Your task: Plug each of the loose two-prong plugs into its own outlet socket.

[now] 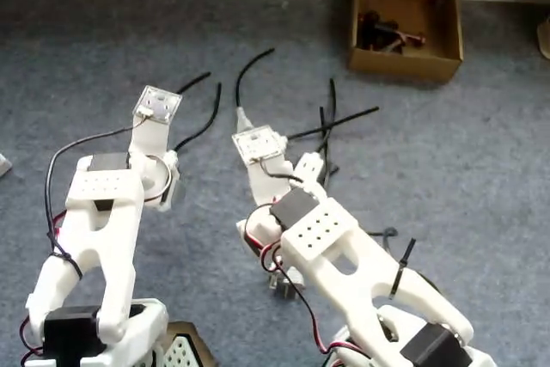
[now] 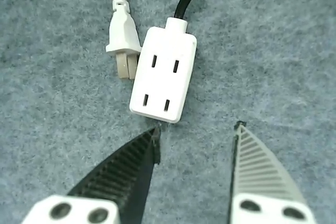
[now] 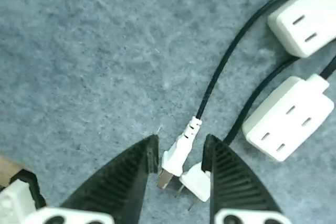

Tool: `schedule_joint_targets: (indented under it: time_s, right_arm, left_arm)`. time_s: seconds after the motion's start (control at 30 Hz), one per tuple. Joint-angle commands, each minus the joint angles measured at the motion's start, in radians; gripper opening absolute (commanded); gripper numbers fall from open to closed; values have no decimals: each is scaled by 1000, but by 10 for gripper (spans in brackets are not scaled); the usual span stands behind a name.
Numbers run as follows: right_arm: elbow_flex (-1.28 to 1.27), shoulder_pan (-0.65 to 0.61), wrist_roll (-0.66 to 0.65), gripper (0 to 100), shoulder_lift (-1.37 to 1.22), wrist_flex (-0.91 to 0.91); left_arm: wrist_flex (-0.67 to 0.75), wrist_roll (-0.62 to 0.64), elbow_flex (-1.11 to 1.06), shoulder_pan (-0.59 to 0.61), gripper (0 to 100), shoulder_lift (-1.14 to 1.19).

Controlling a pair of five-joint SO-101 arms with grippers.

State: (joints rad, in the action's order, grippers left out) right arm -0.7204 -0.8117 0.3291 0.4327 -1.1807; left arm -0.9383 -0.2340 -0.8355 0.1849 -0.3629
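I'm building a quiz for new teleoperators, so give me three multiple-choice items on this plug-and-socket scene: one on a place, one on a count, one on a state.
1. Where does the white plug in the left wrist view lie? A: beside the outlet block, unplugged. B: plugged into it. C: standing on top of it.
2. How many outlet blocks does the right wrist view show? A: one. B: two. C: four.
3. How is the left gripper? A: open. B: shut on a plug. C: shut on a cord.
Key: 1 A, its prongs lie bare next to the block. 2 B, two white blocks lie there. 3 A, a wide gap shows between its jaws.
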Motion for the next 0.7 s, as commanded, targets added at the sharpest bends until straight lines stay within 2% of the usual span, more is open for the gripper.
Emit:
schedule_joint_targets:
  time_s: [0.0,0.23,0.57,0.67]
  right_arm:
    - [-36,-45,126,142,36,10]
    - [-151,-51,281,142,45,154]
    - [-168,-51,305,142,38,173]
    - [-170,-51,362,142,38,173]
  left_arm:
    - [12,12,10,15,213,-45]
    - [12,12,12,15,213,-45]
    - [12,12,12,15,213,-45]
    - [12,12,12,15,213,-45]
